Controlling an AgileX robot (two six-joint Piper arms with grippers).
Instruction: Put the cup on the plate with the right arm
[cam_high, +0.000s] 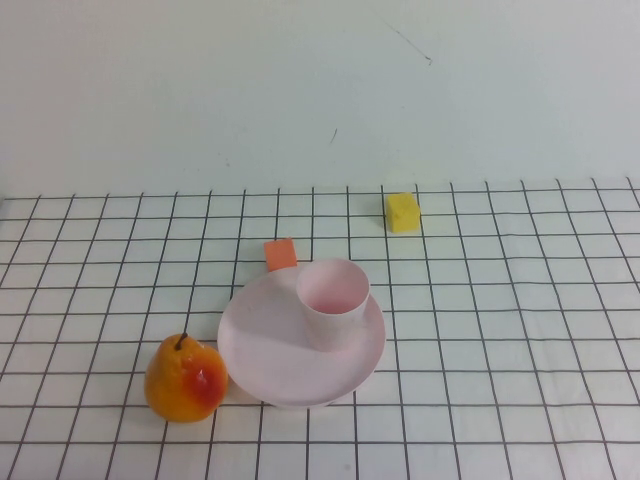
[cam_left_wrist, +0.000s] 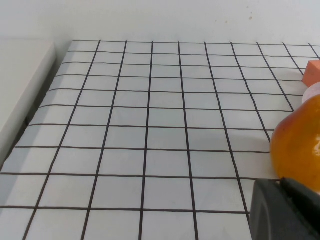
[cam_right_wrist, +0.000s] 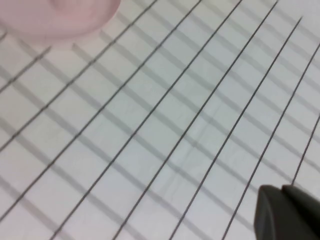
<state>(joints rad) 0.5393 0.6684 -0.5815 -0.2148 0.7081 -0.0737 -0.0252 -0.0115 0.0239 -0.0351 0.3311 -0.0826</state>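
Only a dark corner of the right gripper (cam_right_wrist: 287, 212) shows in its own wrist view, hanging over bare gridded cloth with a blurry bit of the plate (cam_right_wrist: 60, 17) at the frame edge. Can't tell how it's set. Same deal with the left gripper (cam_left_wrist: 285, 210): a black corner low over the cloth, just beside the pear (cam_left_wrist: 299, 147). Neither arm shows in the high view.

The cup (cam_high: 333, 302) stands upright on the plate (cam_high: 265, 345), toward its far right side. Pear (cam_high: 185, 380) touches the plate's near left rim, an orange block (cam_high: 281, 254) sits just behind it, a yellow block (cam_high: 403, 212) farther back right. No readable writing anywhere. The tablecloth (cam_high: 520, 330) is wide open on the right.
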